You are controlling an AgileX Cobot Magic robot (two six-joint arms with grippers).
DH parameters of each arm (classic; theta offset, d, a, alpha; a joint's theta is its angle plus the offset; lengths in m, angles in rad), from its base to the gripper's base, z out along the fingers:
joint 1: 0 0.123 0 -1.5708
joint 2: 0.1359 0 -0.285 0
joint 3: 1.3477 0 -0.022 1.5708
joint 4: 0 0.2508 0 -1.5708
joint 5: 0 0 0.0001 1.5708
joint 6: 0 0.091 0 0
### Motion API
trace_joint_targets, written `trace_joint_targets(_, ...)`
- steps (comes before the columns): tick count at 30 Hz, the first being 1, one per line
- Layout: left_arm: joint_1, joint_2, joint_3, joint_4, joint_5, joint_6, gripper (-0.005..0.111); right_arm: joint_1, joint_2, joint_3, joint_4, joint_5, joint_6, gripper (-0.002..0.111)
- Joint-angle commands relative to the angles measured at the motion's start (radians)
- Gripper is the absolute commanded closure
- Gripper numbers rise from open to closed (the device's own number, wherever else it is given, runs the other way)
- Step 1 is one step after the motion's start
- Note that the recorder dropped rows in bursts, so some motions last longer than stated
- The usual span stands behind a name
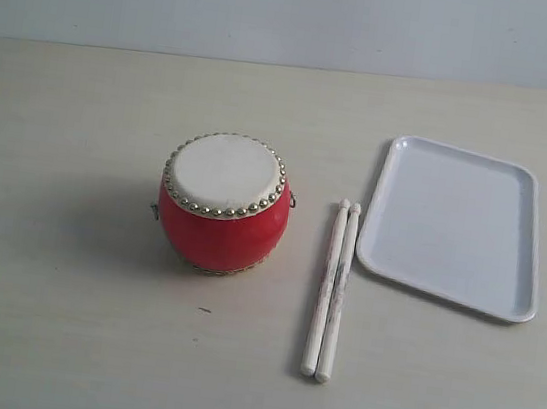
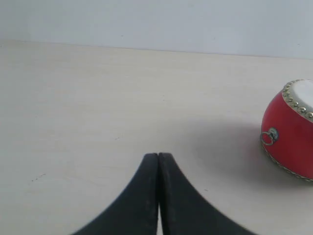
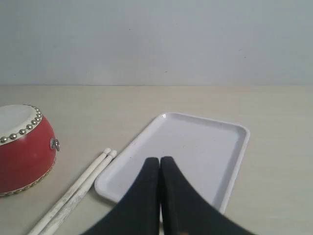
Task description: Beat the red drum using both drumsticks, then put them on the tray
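Drumsticks lie touching, side by side, on the table between the red drum and the bare tray, so nothing looks begun. The left gripper and right gripper have fingers pressed together, holding nothing; pickup, beating and traying all remain

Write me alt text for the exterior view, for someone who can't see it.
A red drum with a cream top stands on a pale table; to its right two drumsticks lie side by side, rounded tips toward the far edge. Right of them lies an empty white tray.
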Motion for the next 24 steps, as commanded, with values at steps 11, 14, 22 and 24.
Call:
trace_joint_targets(11, 0.001, -0.006, 0.000, 0.004, -0.009, 0.004, 0.107, -0.009, -0.005, 0.005, 0.002, -0.003, 0.000, 0.108)
trace_joint_targets(14, 0.001, -0.006, 0.000, 0.004, -0.009, 0.004, 0.107, -0.009, -0.005, 0.005, 0.002, -0.003, 0.000, 0.108)
trace_joint_targets(22, 0.001, -0.006, 0.000, 0.033, -0.015, 0.020, 0.107, -0.009, -0.005, 0.005, 0.002, -0.003, 0.000, 0.108)
trace_joint_targets(24, 0.001, -0.006, 0.000, 0.033, -0.020, 0.039, 0.107, -0.009, -0.005, 0.005, 0.002, -0.003, 0.000, 0.108)
